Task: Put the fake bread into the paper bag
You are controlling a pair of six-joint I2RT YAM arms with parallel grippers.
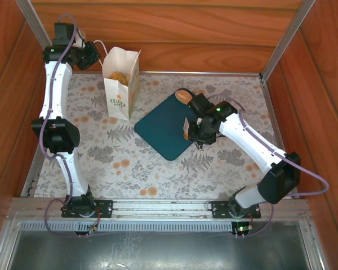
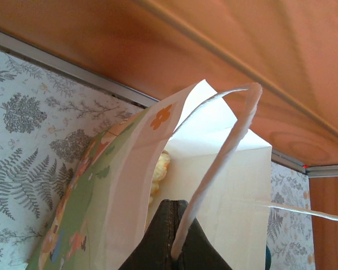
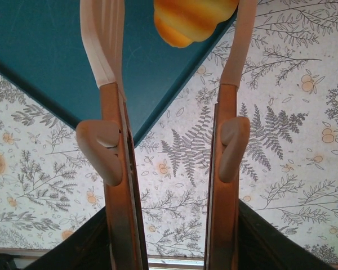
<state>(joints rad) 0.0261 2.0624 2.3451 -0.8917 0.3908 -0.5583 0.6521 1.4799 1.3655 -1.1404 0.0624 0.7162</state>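
The fake bread is split three ways. One ridged orange bun (image 3: 194, 19) sits between the tips of the tongs (image 3: 115, 185), over the right edge of the teal tray (image 3: 45, 56); from above it shows as an orange spot (image 1: 185, 135) just beside my right tool (image 1: 196, 136). A golden roll (image 1: 183, 96) lies on the tray's far corner. More pieces (image 1: 119, 77) are already inside the paper bag (image 1: 121, 98), and my left wrist camera catches a pale yellow bit (image 2: 160, 169) of them down in the opening.

The bag stands upright near the far left corner of the table (image 1: 158, 180), its mouth open. The tray (image 1: 163, 129) lies turned like a diamond near the middle of the table, its left corner close to the bag.

My right tool (image 3: 172, 242) is closed partway on the tongs, one dark finger against the outside of each tong arm. My left tool (image 1: 96, 54) is by the bag's far rim, pinched fully together (image 2: 172, 247), with the white cord handle (image 2: 225, 140) of the bag (image 2: 225, 185) running down into it.
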